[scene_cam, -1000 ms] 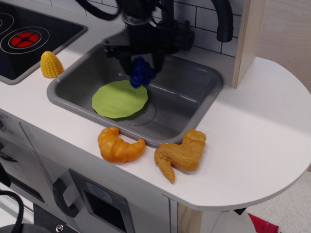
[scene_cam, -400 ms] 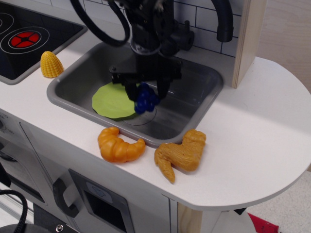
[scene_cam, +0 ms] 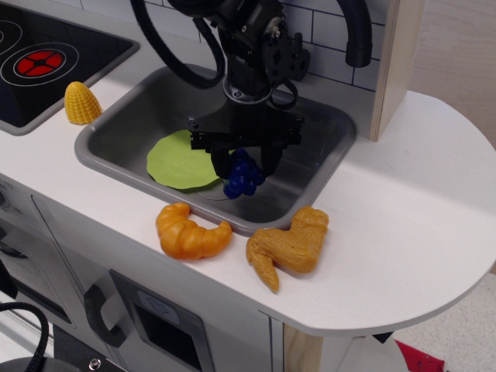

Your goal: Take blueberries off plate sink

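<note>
A black robot gripper (scene_cam: 246,167) grips one lumpy dark blue plastic cluster of blueberries (scene_cam: 243,175) between its fingers, low inside the grey rectangular toy sink (scene_cam: 325,147) — just right of the single flat light green plate (scene_cam: 180,159) and clear of its edge. Released carelessly, the glossy cluster might roll back against the plate, or cling to a finger as the jaws part. On the white counter (scene_cam: 403,209) sit one orange croissant (scene_cam: 190,232), one golden chicken piece (scene_cam: 289,245) and one yellow corn cob (scene_cam: 80,103).
</note>
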Action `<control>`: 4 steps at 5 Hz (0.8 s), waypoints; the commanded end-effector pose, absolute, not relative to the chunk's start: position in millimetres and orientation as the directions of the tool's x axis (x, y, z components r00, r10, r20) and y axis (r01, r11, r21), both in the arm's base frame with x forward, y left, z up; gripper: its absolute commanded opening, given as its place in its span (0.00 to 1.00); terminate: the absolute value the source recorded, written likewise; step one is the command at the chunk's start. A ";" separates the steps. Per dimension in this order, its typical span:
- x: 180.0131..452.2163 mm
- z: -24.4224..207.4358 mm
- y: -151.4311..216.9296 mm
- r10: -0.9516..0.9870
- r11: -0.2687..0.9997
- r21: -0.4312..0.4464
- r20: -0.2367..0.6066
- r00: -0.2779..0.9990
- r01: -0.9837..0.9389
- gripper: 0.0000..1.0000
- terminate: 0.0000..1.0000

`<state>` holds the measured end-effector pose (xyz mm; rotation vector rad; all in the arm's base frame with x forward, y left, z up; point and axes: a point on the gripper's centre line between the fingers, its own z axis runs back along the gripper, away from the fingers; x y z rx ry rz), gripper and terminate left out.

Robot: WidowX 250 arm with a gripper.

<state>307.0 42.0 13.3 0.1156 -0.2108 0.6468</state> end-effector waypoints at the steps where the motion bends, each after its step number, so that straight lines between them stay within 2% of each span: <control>1: 306.4 33.2 41.2 0.588 0.801 0.008 0.184 0.788 -0.599 1.00 0.00; 3: 309.2 77.3 50.3 0.620 0.784 -0.112 0.208 0.757 -0.611 1.00 0.00; 4: 308.4 103.5 56.4 0.615 0.787 -0.127 0.232 0.754 -0.603 1.00 0.00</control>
